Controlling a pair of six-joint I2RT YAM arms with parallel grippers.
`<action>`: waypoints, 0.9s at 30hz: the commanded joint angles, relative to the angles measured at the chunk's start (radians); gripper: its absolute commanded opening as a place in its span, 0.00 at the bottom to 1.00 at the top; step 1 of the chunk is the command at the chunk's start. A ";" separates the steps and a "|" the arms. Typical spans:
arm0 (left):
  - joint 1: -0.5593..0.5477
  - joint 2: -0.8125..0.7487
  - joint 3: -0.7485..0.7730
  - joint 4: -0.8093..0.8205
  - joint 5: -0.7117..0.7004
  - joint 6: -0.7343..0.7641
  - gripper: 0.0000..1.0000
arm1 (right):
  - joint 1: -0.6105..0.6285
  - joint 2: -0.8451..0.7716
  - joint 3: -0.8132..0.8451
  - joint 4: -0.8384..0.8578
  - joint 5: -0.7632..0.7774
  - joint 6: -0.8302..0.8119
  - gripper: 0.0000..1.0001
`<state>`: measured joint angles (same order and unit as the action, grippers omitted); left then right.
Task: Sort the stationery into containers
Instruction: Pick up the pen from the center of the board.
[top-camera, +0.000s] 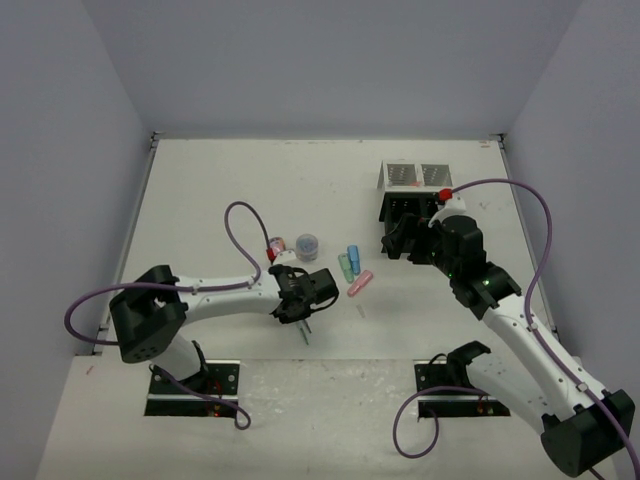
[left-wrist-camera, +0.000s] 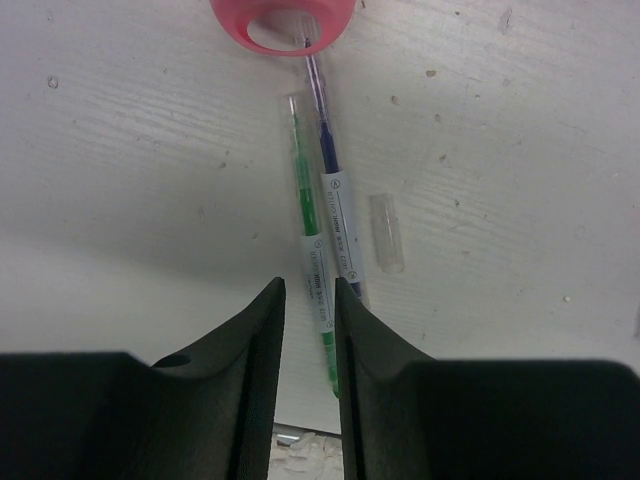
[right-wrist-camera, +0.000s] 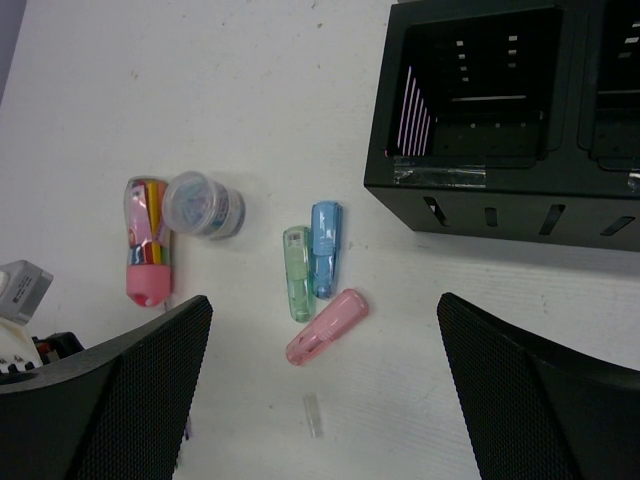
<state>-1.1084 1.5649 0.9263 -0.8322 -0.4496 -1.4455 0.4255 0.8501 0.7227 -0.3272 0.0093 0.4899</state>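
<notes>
On the table (top-camera: 220, 180), near side: green pen (left-wrist-camera: 310, 225) lay flat against blue pen (left-wrist-camera: 338, 215), between left gripper's (left-wrist-camera: 310, 300) narrowly parted jaws, unpinched. Probably light, stiff, slick plastic; take mid-barrel at the label. Right gripper (right-wrist-camera: 322, 300) gaped empty beside black container (right-wrist-camera: 480, 195).

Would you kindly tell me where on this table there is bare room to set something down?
The far-left table, from the left edge to the colourful pink-ended pack, is bare, as is the back strip left of the white organiser. It is crowded between the left gripper, the markers and the black organiser.
</notes>
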 joint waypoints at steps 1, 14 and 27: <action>-0.002 0.014 0.041 -0.007 -0.027 0.004 0.27 | 0.002 -0.003 -0.006 0.037 -0.014 -0.007 0.96; 0.002 0.041 0.024 0.022 -0.017 0.010 0.23 | 0.002 -0.002 -0.009 0.039 -0.029 -0.005 0.96; 0.013 0.073 -0.028 0.077 0.015 0.017 0.16 | 0.002 -0.003 -0.011 0.040 -0.043 -0.007 0.96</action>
<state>-1.1036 1.6295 0.9155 -0.7640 -0.4296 -1.4178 0.4255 0.8505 0.7158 -0.3210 -0.0174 0.4896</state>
